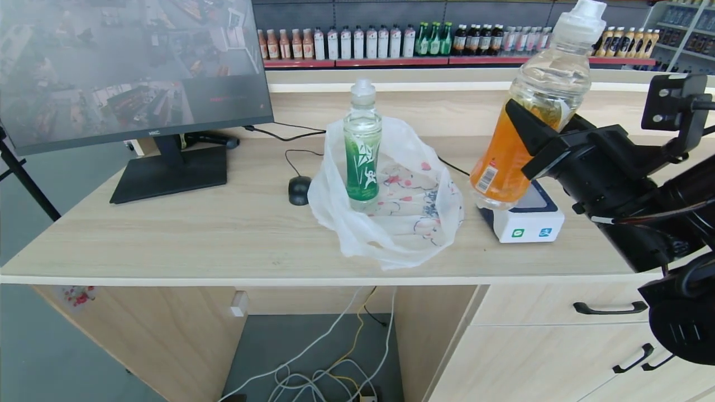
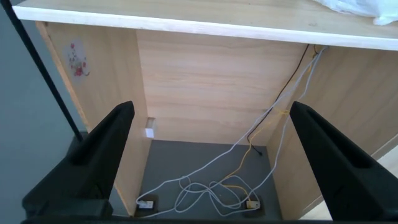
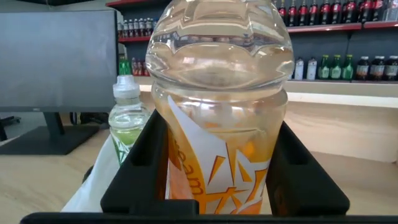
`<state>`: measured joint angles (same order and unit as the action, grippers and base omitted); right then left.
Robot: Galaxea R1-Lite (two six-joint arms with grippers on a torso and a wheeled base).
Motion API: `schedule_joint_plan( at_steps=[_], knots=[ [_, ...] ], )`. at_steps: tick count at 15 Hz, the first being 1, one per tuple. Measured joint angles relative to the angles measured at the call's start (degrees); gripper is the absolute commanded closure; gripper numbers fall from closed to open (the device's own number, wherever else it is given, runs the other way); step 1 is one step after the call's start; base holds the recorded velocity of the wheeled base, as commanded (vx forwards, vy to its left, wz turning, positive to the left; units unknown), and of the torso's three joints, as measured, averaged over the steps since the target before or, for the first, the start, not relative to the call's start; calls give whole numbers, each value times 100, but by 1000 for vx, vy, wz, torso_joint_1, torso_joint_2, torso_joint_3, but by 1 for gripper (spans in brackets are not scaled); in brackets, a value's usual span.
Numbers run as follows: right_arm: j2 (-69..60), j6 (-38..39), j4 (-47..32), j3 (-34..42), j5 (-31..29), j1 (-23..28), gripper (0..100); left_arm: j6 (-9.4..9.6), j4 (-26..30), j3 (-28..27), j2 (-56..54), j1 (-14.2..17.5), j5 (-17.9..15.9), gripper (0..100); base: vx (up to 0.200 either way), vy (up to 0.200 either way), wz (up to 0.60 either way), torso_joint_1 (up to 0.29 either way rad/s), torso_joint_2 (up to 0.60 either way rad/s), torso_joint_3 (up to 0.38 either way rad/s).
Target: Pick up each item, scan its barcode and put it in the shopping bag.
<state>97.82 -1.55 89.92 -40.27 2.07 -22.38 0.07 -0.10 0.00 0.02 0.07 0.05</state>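
Observation:
My right gripper [image 1: 528,139] is shut on an orange-labelled bottle [image 1: 528,111], holding it tilted high above the white scanner box [image 1: 528,220], barcode facing down-left. In the right wrist view the orange bottle [image 3: 221,112] sits between the black fingers [image 3: 134,174]. A green-labelled bottle [image 1: 362,151] stands upright inside the white plastic shopping bag [image 1: 413,206] at the counter's middle; the green bottle [image 3: 127,118] also appears behind the held one. My left gripper [image 2: 208,162] is held open in front of the counter, higher than its top, its fingers [image 2: 93,155] wide apart and holding nothing.
A monitor [image 1: 128,67] on its stand occupies the counter's back left, with a black mouse [image 1: 299,190] beside the bag. Cables [image 2: 217,186] lie on the floor under the counter. Drawers [image 1: 558,335] sit below the right side. Shelves of bottles [image 1: 447,39] line the back.

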Motion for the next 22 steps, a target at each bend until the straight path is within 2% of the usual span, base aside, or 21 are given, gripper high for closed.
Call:
schedule_joint_plan(
  at_steps=[13,22],
  knots=[
    [339,-6,0,-521,9,-115,100,17,2,0,0,-2,0,0,0,0,0,0,0,0],
    [1136,-143,5,-1392,4,-167,100,17,2,0,0,-2,0,0,0,0,0,0,0,0]
  ],
)
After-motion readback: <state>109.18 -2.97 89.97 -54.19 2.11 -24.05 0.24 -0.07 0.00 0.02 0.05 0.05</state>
